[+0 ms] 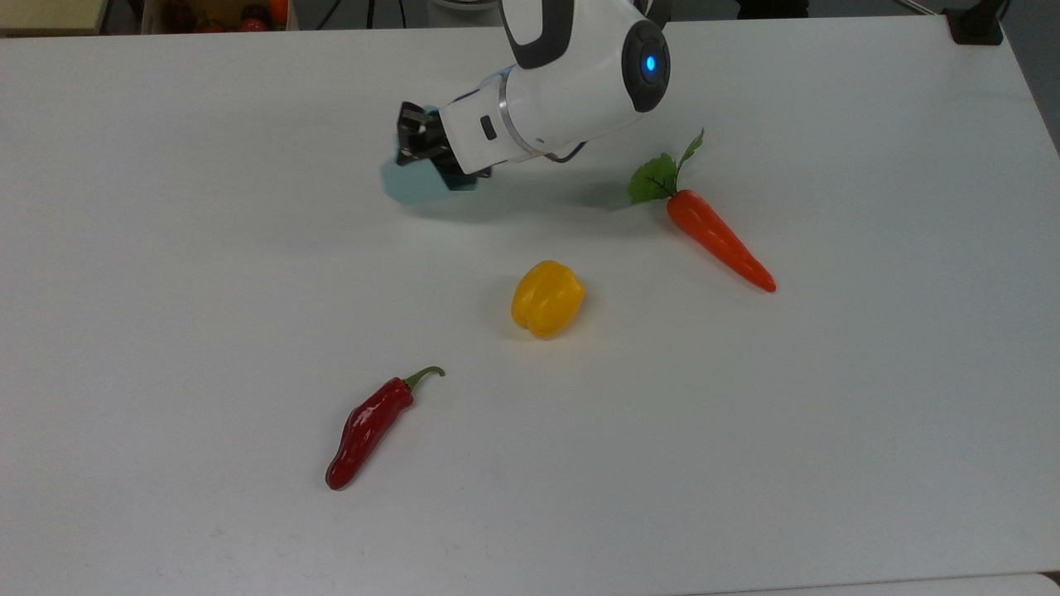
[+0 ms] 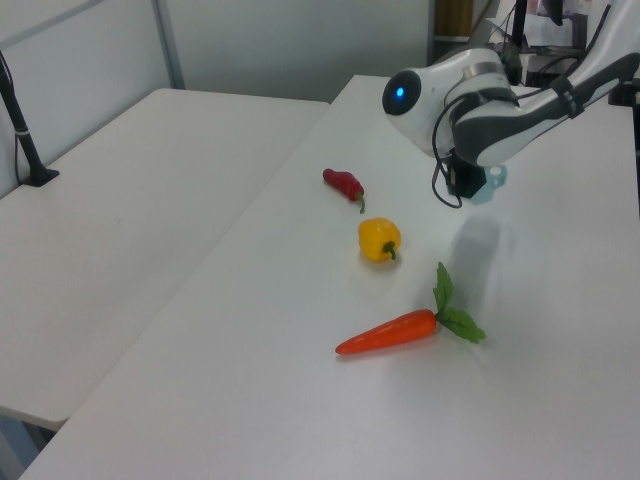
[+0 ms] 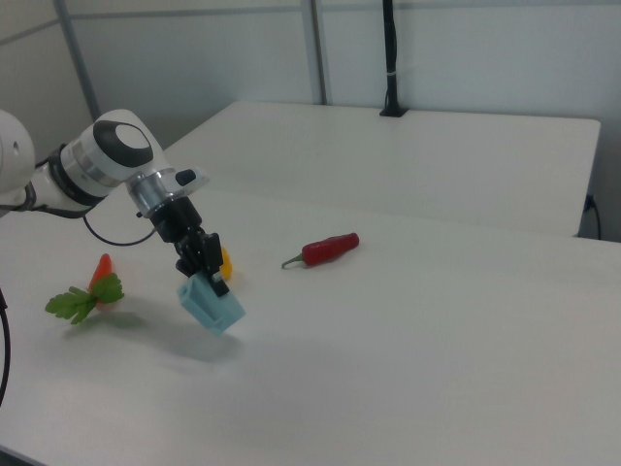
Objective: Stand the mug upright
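Gripper point(image 3: 199, 260) clamps the mug point(image 3: 212, 306) by its rim, hanging tilted below, base angled toward the table point(image 3: 408, 330).

The pale blue faceted mug point(image 3: 212, 307) hangs tilted above the table, left of centre in the right view, pinched at its rim.

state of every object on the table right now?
mug: held off the table, tilted, not upright yet
gripper: jaws shut on the mug's rim
yellow pepper: resting on the table
red chili: lying flat
carrot: lying flat
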Controlling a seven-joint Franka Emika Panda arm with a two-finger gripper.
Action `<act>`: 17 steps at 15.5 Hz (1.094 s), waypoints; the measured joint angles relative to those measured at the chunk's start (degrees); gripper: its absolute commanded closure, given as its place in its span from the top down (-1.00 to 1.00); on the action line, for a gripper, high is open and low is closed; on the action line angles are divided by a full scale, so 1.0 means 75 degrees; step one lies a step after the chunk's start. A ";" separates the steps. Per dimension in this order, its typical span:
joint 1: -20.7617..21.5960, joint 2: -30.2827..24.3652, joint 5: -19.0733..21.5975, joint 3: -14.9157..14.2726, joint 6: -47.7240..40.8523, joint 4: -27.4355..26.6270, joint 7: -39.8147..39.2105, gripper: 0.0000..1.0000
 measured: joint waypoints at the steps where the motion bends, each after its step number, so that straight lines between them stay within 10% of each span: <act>1: -0.0032 -0.0014 0.0722 0.0001 0.0381 0.0043 -0.0172 -0.99; 8: -0.1305 -0.0024 0.4057 -0.0011 0.1804 0.0071 -0.2138 -0.63; 11: -0.1698 -0.0026 0.4436 -0.0013 0.1805 0.0067 -0.2538 -0.22; 15: -0.1770 -0.0021 0.4455 -0.0012 0.1824 0.0051 -0.2559 1.00; 17: -0.1779 -0.0056 0.4455 -0.0012 0.1783 0.0058 -0.2576 1.00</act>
